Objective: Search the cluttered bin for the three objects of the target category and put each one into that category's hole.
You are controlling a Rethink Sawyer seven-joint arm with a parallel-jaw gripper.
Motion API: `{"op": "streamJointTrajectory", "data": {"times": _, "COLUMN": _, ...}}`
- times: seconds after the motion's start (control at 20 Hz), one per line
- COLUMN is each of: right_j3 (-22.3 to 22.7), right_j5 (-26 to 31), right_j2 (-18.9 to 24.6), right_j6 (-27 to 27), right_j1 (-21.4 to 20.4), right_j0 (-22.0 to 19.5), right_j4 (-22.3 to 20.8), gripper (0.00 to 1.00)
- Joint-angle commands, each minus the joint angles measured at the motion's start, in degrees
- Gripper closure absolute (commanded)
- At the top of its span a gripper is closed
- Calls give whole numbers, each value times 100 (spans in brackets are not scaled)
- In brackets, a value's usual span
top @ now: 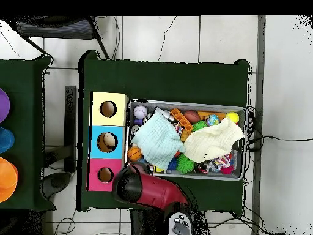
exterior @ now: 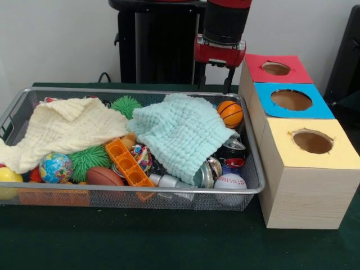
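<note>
A wire mesh bin (exterior: 254, 188) (top: 244, 111) holds a jumble of toys. Over them lie a cream cloth (exterior: 67, 128) (top: 211, 144) and a pale green cloth (exterior: 180, 135) (top: 157, 138). A small basketball (exterior: 230, 113) (top: 134, 153) sits in the bin's far right corner, and a baseball (exterior: 230, 183) (top: 140, 112) rests at the near right. Also showing are a brown football (exterior: 104, 176), a globe ball (exterior: 55, 167) and dented cans (exterior: 230, 151). My gripper (exterior: 214, 79) hangs open and empty above the bin's far rim, beside the red box (exterior: 256, 67). In the overhead view the arm (top: 150, 188) hides it.
Three boxes stand in a row beside the bin, with red (top: 105, 175), blue (exterior: 291, 99) (top: 108, 142) and yellow (exterior: 313, 141) (top: 108, 109) holed tops. Green spiky balls (exterior: 125, 104) and an orange block (exterior: 129, 163) lie among the clutter. Coloured bowls (top: 5, 177) sit on a neighbouring table.
</note>
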Motion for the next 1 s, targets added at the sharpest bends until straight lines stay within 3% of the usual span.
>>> {"op": "streamJointTrajectory", "data": {"times": 0.05, "right_j3": -803, "right_j5": 515, "right_j2": -91, "right_j6": 1257, "right_j1": -192, "right_j0": 12, "right_j4": 400, "gripper": 0}}
{"op": "streamJointTrajectory", "data": {"times": 0.45, "right_j3": -1407, "right_j5": 1018, "right_j2": -399, "right_j6": 1097, "right_j1": 22, "right_j0": 160, "right_j4": 388, "gripper": 0}}
{"op": "streamJointTrajectory", "data": {"times": 0.7, "right_j3": -1286, "right_j5": 805, "right_j2": -326, "right_j6": 1117, "right_j1": 78, "right_j0": 95, "right_j4": 362, "gripper": 0}}
{"op": "streamJointTrajectory", "data": {"times": 1.0, "right_j3": -1370, "right_j5": 469, "right_j2": -118, "right_j6": 1069, "right_j1": 706, "right_j0": -119, "right_j4": 345, "gripper": 0}}
